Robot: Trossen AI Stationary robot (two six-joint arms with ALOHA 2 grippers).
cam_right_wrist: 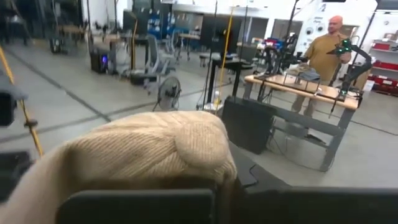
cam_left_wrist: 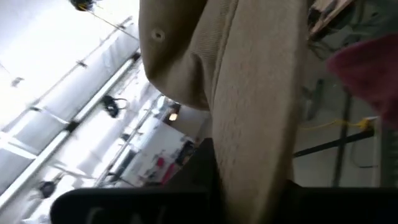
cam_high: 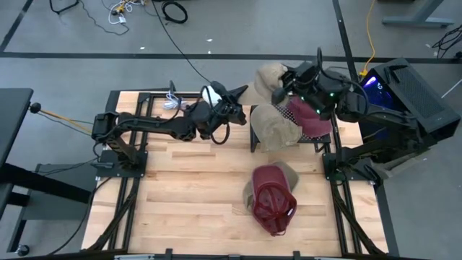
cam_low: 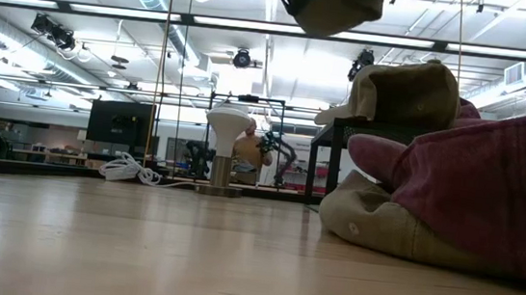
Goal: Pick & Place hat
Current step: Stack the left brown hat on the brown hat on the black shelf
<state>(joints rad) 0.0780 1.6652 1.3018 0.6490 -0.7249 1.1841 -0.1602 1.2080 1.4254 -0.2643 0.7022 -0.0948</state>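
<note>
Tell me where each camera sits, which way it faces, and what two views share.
High: overhead, facing down; both arms, maroon cap on table.
Low: table height, facing the room; maroon cap close.
Left wrist: on left arm, facing tan hat.
Right wrist: on right arm, facing beige hat, person beyond.
High and low share the maroon cap.

Tan hat [cam_high: 276, 124] on rack; maroon hat [cam_high: 273, 200] lies on table.

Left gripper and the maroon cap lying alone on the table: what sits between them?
Nothing: in the high view only bare wooden table lies between the left gripper and the maroon cap.
</note>
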